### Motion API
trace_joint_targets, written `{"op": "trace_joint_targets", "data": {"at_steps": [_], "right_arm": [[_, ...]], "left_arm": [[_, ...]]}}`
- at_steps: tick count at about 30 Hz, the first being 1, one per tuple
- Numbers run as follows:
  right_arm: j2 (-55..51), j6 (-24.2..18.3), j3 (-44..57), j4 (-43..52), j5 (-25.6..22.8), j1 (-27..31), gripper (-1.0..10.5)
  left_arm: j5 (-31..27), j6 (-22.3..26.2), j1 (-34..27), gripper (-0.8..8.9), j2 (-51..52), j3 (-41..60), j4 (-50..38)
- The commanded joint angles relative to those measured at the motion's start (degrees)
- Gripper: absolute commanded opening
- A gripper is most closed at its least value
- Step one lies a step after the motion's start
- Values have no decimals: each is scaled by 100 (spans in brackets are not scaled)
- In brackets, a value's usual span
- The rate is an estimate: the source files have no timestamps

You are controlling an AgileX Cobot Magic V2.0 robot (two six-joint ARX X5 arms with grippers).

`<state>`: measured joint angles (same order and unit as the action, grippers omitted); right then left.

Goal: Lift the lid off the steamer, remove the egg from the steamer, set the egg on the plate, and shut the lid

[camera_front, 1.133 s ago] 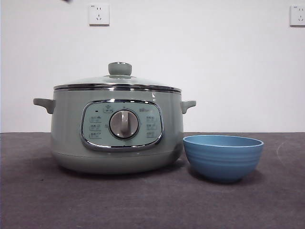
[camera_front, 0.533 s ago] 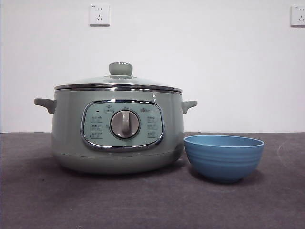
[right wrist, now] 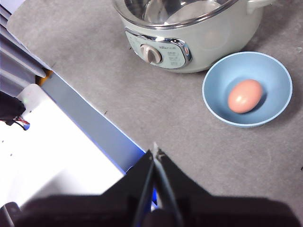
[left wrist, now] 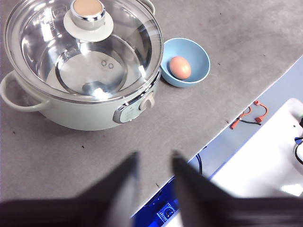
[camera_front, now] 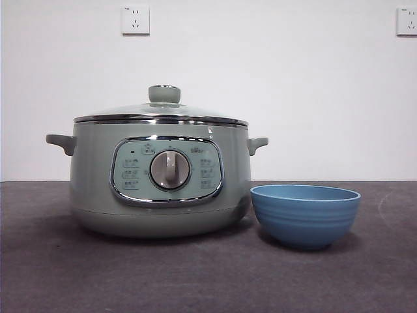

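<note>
Nothing has been moved since the earlier frames.
Lid (camera_front: 161, 111) is seated on steamer (camera_front: 159, 179); egg (right wrist: 245, 96) is held in plate (camera_front: 305, 215) (beside steamer); left pincer (left wrist: 154, 165) is parted, right pincer (right wrist: 155, 153) closed.

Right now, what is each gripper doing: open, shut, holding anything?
Left gripper: open, holding nothing, raised clear of the steamer.
Right gripper: shut, empty, back from the plate.

No word or number can be read anywhere: the steamer (camera_front: 159, 177) has small pale markings around the dial (camera_front: 170, 169) on its control panel (camera_front: 166, 171), too small and blurred to make out in any view
</note>
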<state>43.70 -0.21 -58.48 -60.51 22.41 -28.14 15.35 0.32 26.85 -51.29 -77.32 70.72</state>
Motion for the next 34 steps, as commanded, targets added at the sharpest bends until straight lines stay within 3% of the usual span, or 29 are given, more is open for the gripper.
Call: {"op": "trace_joint_targets", "data": {"at_steps": [1,18,21,26,31,34], "right_arm": [[-9,35,2,0,-7,-9,2],[-9,35,2,0,-9,-7,2],[-9,35,2,0,-9,-7,2],[-11,35,2,0,-9,-7,2],[-11,35,2,0,-26,-7,2],[-11,35,2,0,-24,-4,2]], "left_arm": [[-7,-52,17,-4,7,33,-17],[-35,0,17,-5,7,33,-33],[-387,153,15,-4,4,35,-382],[-870,1062,-507,-4,243,131,-2028],[70,1412,-1878,-4,977,1128,-4059],[107,1412,-2411,-4,1635,2210,-5230]]}}
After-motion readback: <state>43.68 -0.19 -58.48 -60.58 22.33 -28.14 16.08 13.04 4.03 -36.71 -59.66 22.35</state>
